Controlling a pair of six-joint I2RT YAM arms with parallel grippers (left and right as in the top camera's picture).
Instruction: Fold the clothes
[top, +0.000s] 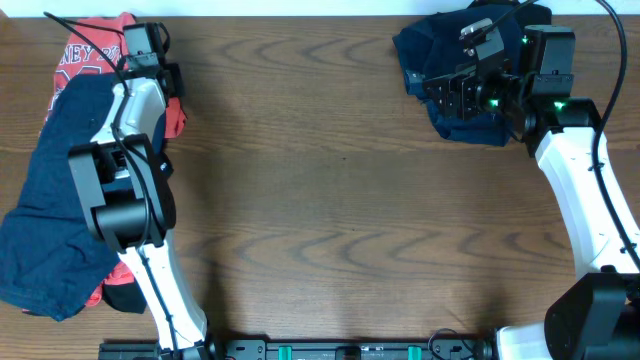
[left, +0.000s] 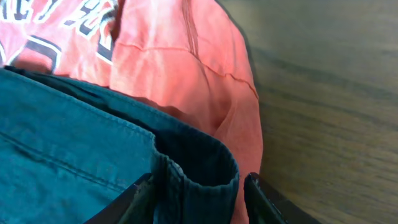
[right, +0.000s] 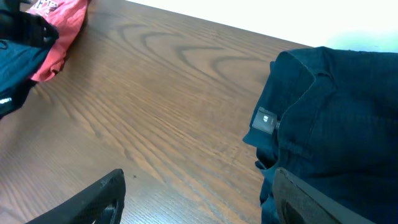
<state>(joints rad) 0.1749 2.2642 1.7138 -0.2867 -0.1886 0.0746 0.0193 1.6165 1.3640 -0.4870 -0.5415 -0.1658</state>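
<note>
A navy-blue garment (top: 50, 200) lies on a pile at the table's left edge, over a red lettered T-shirt (top: 95, 45). My left gripper (top: 165, 85) is at the pile's top right. In the left wrist view its fingers (left: 199, 199) are open and straddle a folded hem of the navy garment (left: 74, 155), with the red shirt (left: 180, 62) beyond. A second navy garment (top: 430, 50) lies bunched at the back right. My right gripper (top: 440, 95) is wide open and empty at its left edge; its right finger is beside the fabric (right: 336, 106).
Wooden table (top: 320, 200) spans the middle. A black piece (top: 125, 298) sticks out under the left pile. The red shirt also shows far off in the right wrist view (right: 62, 31). A small tag (right: 266, 120) sits on the right garment's edge.
</note>
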